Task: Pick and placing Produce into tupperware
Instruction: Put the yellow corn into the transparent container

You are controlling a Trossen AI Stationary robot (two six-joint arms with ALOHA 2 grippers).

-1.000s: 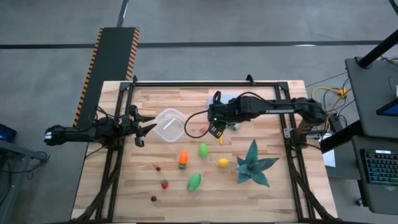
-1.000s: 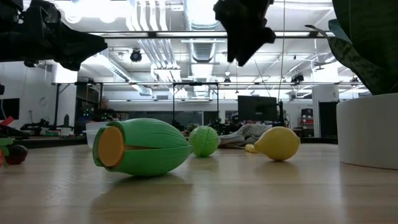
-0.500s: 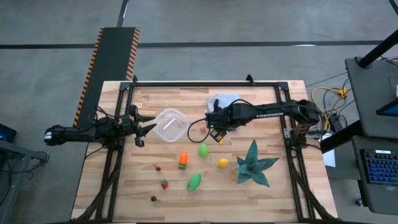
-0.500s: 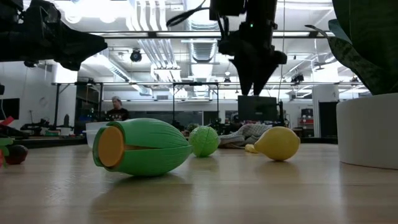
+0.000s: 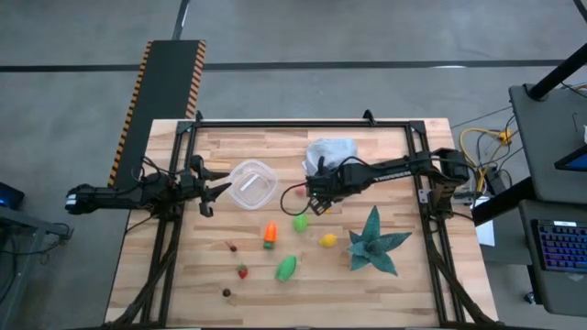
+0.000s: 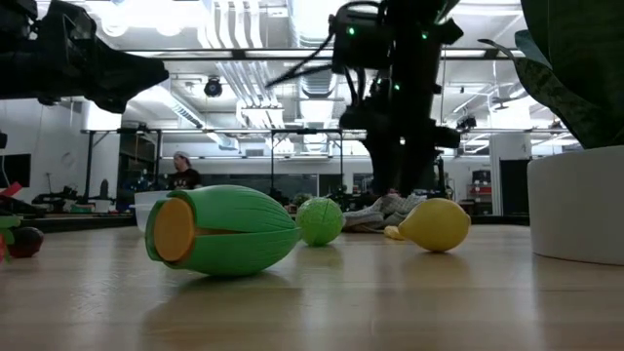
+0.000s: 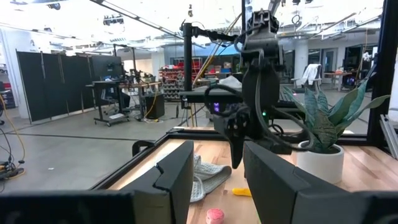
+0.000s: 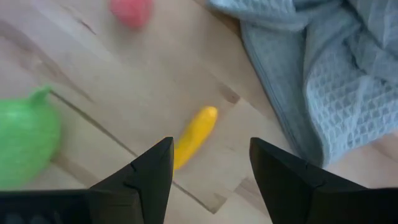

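Note:
The produce lies loose on the wooden table: a small yellow long piece (image 8: 194, 144), a green ball (image 5: 300, 221), a lemon (image 5: 328, 240), an orange carrot (image 5: 270, 234), a green oval (image 5: 286, 267), a red berry (image 5: 242, 271) and a pink-red piece (image 8: 132, 11). The clear tupperware (image 5: 251, 183) stands left of centre. My right gripper (image 8: 210, 144) points steeply down, open, with a finger on either side of the yellow piece and above it, touching nothing. My left gripper (image 5: 215, 188) waits open at the left edge, level, facing the tupperware.
A grey-blue cloth (image 5: 330, 151) lies just beyond the right gripper. A teal spiky plant (image 5: 374, 243) in a white pot (image 6: 575, 205) stands at the near right. Two dark brown bits (image 5: 227, 292) lie near the front left. Black frame rails run along the table's edges.
My right gripper has come down toward the table, over the small yellow piece, and its wrist has rolled as it sank. Its fingers stay open. The produce and the tupperware have not moved.

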